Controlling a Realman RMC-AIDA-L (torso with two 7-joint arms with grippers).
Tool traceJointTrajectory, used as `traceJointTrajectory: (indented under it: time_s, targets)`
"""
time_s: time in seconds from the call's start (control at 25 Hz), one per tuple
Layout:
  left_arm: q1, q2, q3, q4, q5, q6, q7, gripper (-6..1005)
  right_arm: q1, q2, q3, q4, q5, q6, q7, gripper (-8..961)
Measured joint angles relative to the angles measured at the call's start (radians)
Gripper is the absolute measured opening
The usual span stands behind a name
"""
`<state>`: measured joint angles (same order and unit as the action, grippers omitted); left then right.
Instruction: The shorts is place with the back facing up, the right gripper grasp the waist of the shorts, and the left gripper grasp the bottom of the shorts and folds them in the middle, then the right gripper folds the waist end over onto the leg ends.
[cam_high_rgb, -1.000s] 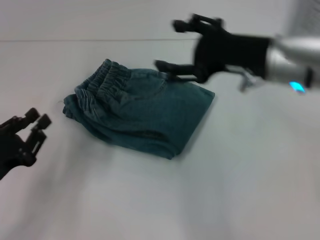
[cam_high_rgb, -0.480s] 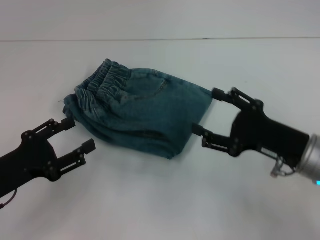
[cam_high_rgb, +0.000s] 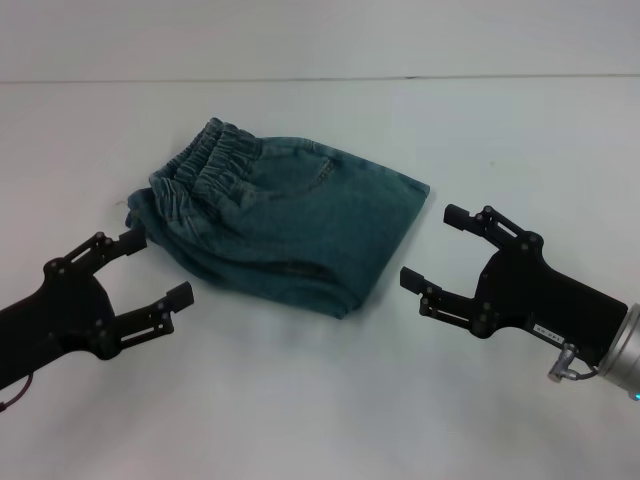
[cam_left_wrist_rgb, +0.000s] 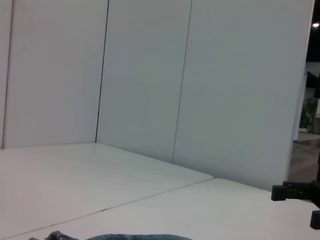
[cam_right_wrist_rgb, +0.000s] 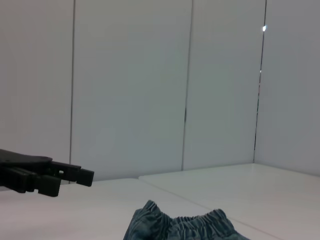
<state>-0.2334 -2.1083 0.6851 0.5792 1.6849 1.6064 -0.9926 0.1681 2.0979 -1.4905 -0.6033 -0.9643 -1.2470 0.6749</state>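
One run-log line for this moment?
shorts: folded, on table | left gripper: open, beside waistband | right gripper: open, clear of cloth

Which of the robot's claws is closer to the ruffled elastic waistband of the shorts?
The left gripper: its upper finger nearly reaches the gathered waistband end. The right gripper hangs open off the opposite folded edge.

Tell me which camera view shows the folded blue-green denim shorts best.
The head view: the whole folded blue-green denim shorts lie on the white table, gathered elastic band included. The right wrist view catches only the ruffled band end; the left wrist view shows just a sliver at the frame's edge.
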Motion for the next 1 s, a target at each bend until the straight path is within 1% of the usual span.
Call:
traceJointTrajectory:
  time_s: [0.16, 0.24, 0.6, 1.0]
  targets:
    - [-0.002, 0.003, -0.010, 0.003, 0.037, 0.008, -0.019, 937, 0.005, -0.001, 0.000, 0.006, -0.004, 0.000, -0.002, 915]
    - [-0.005, 0.005, -0.015, 0.005, 0.064, 0.010, -0.029, 938, 0.003, -0.002, 0.000, 0.008, -0.005, 0.000, -0.006, 915]
    - [-0.021, 0.009, -0.014, 0.008, 0.109, 0.047, -0.040, 937, -0.006, -0.005, 0.021, 0.061, 0.000, -0.012, -0.052, 915]
    - [-0.023, 0.008, -0.015, 0.008, 0.119, 0.049, -0.047, 938, -0.007, -0.004, 0.043, 0.084, 0.003, -0.020, -0.064, 915]
